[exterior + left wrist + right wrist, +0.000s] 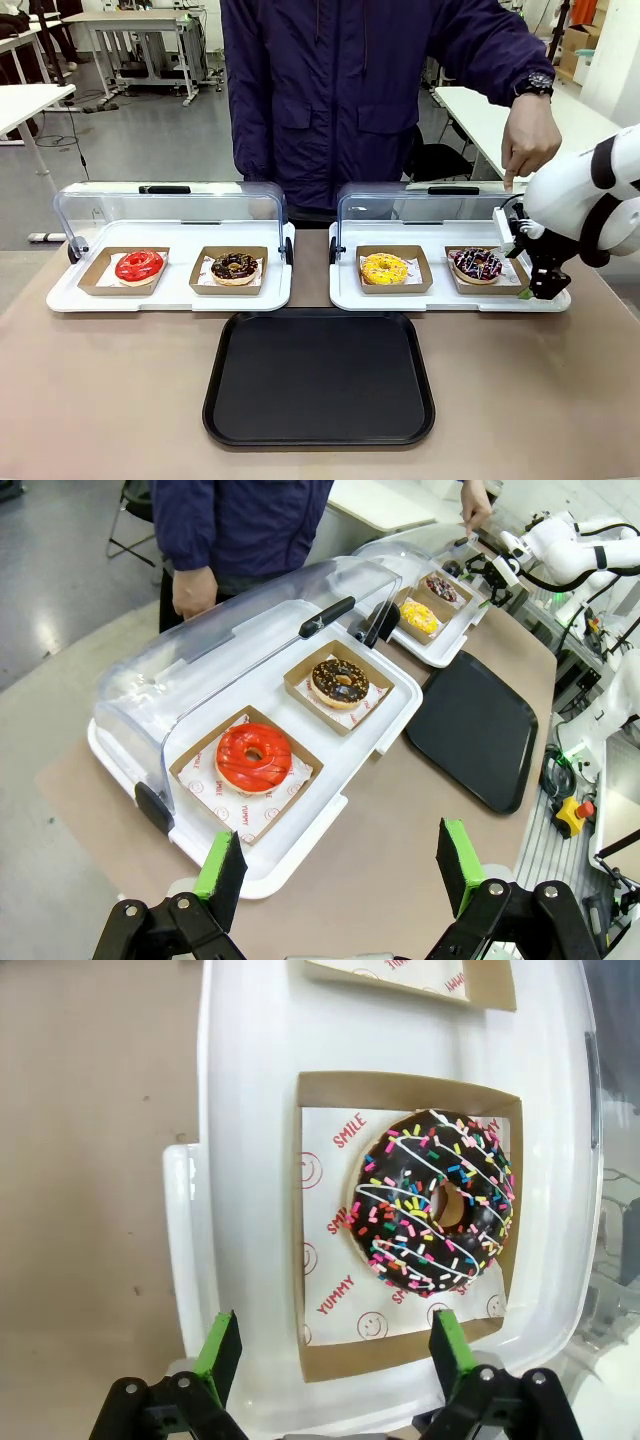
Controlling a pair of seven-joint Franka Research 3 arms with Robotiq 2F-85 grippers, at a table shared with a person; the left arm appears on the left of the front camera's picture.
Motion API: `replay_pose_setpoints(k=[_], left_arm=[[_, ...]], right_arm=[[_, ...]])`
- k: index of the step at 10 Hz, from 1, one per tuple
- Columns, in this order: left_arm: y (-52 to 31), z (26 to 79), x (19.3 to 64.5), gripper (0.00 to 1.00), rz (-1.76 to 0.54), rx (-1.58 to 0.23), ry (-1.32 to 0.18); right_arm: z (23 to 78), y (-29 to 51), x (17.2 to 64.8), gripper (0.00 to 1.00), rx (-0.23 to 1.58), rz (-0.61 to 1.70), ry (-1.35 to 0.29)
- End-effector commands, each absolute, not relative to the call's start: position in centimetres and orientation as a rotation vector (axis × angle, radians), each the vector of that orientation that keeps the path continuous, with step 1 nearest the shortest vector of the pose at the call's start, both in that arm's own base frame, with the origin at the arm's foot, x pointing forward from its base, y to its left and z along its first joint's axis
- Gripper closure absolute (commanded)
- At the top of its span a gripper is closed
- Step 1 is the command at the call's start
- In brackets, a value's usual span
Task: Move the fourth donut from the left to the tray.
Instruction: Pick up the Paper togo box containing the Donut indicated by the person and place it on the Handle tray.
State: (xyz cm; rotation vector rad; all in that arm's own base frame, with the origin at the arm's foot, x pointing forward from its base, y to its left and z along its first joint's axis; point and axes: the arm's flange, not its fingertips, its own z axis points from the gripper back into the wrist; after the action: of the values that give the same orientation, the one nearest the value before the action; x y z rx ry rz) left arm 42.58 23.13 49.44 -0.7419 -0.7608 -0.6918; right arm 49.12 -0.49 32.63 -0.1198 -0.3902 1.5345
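The sprinkle donut (477,264) sits in its little brown cardboard holder (520,284) at the right of the front view, on the right-hand white display tray (345,292), whose clear lid (420,215) is tipped up behind it. It is the last one in the row, just right of the yellow donut (385,268).

The right gripper (548,290) is the near one. In the front view it hangs at the right end of that white tray, just beside the holder's right edge. In the right wrist view its two green pads (219,1349) rise from the bottom of the picture, spread wide, with nothing between them. The donut (432,1214) lies ahead of them, up and to the right of the middle. The near edge of the holder (400,1365) runs across the gap between the pads, so the pincer looks lined up to close on that edge. It would have to go forward and down a bit first, I think.

The left gripper (340,875) is far off, at the bottom of the left wrist view, spread wide and holding nothing, near the red donut (254,757).

The black tray (319,377) waits in the lower middle of the front view, left of and nearer than the donut. A person's hand (529,140) points down just behind the clear lid.
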Motion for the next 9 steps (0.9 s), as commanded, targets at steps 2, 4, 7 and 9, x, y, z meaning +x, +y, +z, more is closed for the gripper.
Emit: replay_pose_setpoints(k=[2, 4, 7, 9], left_arm=[[23.0, 49.7, 42.5, 0.00, -0.700, -0.748, -0.767], [23.0, 49.7, 42.5, 0.00, -0.700, -0.748, -0.767], [23.0, 49.7, 42.5, 0.00, -0.700, -0.748, -0.767], [23.0, 49.7, 42.5, 0.00, -0.700, -0.748, -0.767]], right_arm=[[30.8, -1.3, 50.8, 0.00, -0.156, 1.563, -0.412], [30.1, -1.4, 51.5, 0.00, -0.146, 1.567, -0.402], [29.5, -1.5, 51.6, 0.48, -0.140, 1.561, -0.387], [29.9, -1.8, 52.0, 1.00, -0.134, 1.556, -0.376]])
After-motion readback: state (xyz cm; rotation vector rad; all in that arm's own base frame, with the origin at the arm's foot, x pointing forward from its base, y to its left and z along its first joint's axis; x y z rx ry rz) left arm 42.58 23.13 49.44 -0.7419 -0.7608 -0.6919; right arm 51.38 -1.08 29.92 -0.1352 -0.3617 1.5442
